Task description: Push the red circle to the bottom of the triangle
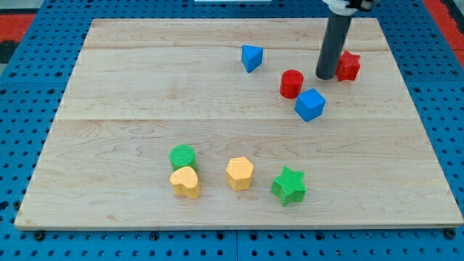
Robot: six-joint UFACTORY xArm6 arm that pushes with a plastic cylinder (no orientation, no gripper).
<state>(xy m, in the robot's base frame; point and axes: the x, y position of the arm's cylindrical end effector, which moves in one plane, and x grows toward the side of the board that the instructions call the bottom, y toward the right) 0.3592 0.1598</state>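
Green star-shaped block nearest view's bottom, beside yellow hexagon block, yellow heart block, green round block; pale wooden counter carries all; red circle block sits right of blue triangle block, touching blue cube; rod's tip between red circle and red star-like block; no hand fitted, nothing held.

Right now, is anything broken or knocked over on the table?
No, nothing stands out. Every block sits flat on the wooden board. My tip rests between the red circle and the red star.
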